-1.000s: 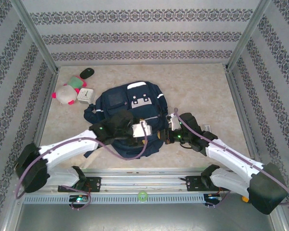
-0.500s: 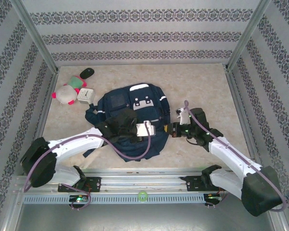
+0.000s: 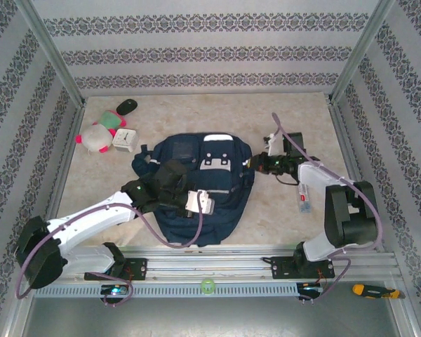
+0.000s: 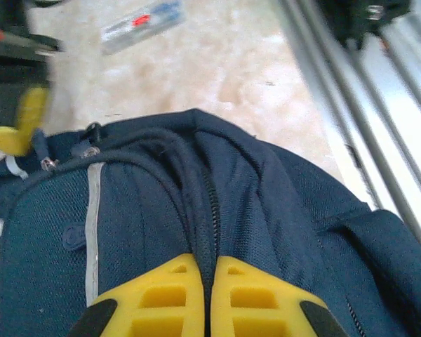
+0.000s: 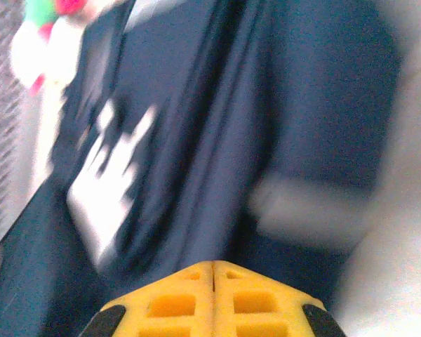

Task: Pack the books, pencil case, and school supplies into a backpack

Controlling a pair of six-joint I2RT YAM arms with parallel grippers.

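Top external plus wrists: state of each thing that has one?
backpack, lying flat on the table, zip closed where visible
left gripper, jaws shut at the backpack's zip seam
right gripper, jaws shut by the backpack's edge
plush toy, lying loose outside the backpack
white clock, on the table beside the plush toy

Left gripper (image 4: 204, 262), right gripper (image 5: 214, 267): jaws together

Heavy blur on the right wrist view: the backpack (image 5: 217, 126) is all streaks and the plush toy (image 5: 45, 21) is a smear cut off at the top corner. The left gripper (image 4: 210, 270) is clipped by the bottom edge, jaws together on a seam, so any pinch is hidden. Right of the bag, a small clear oblong (image 3: 305, 199) is too tiny to make out.
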